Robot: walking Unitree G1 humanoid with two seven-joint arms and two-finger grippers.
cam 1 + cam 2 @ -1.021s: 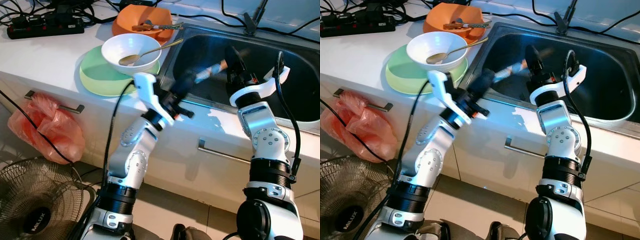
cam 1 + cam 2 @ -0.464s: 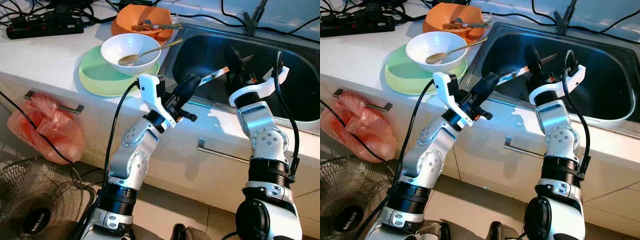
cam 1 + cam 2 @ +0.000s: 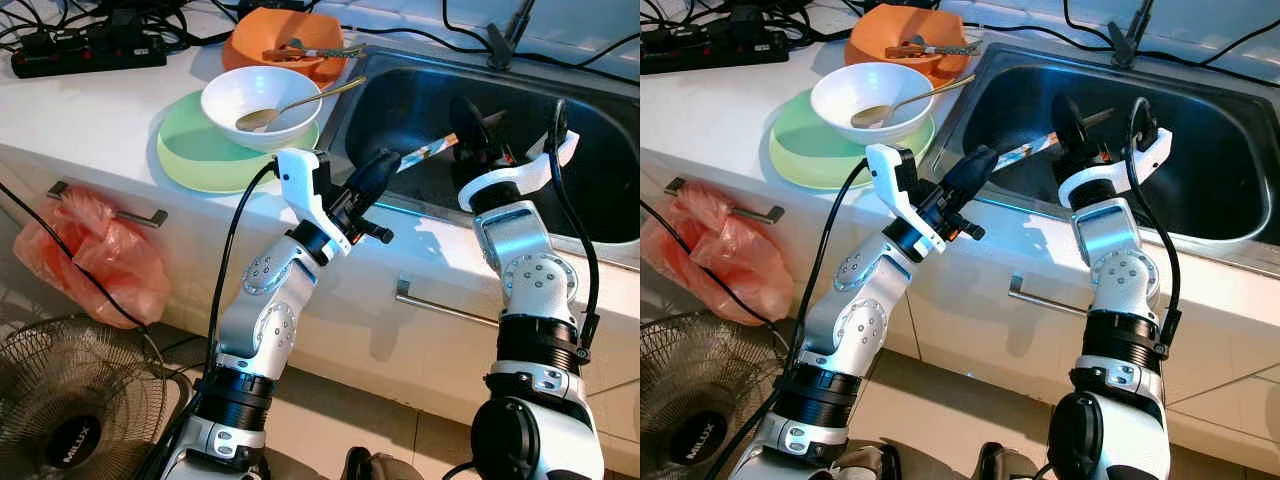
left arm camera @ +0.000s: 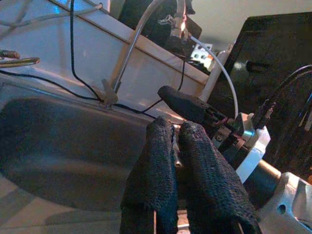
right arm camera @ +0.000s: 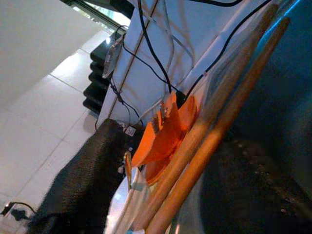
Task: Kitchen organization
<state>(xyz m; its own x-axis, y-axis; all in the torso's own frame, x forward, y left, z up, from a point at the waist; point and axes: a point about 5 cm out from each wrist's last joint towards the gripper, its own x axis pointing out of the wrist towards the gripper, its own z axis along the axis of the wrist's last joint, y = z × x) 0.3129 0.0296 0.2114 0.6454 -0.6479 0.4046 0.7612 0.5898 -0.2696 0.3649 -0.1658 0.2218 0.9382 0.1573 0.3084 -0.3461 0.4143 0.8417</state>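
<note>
The step in hand looks like a handover of chopsticks [image 3: 428, 152] over the sink [image 3: 590, 215]. They hang in the centre of the head views, above the near left part of the basin, spanning the gap between the two arms. The left end effector [image 3: 385, 166] has its fingers closed on the lower end; the left wrist view shows the two black fingers [image 4: 155, 161] pressed together with something thin pinched between them. The right end effector [image 3: 468, 125] sits at the upper end of the chopsticks. Its wrist view shows two wooden sticks running past one dark finger, but I cannot tell whether it is gripping them or merely alongside.

Upper left of the frame, on the table [image 3: 90, 110], stand a white bowl [image 3: 262, 104] with a spoon [image 3: 300, 100], set on a green plate [image 3: 200, 150]. Behind them is an orange bowl [image 3: 285, 42] holding utensils.

The next move probably calls for one end effector to take a sure grip before the other lets go, then carrying the chopsticks toward the dishes or down into the sink. A loose hold would drop them into the basin.

The only readable writing is on the fan [image 3: 75, 410] at lower left: its hub reads roughly "MLUX", though the letters are small.
</note>
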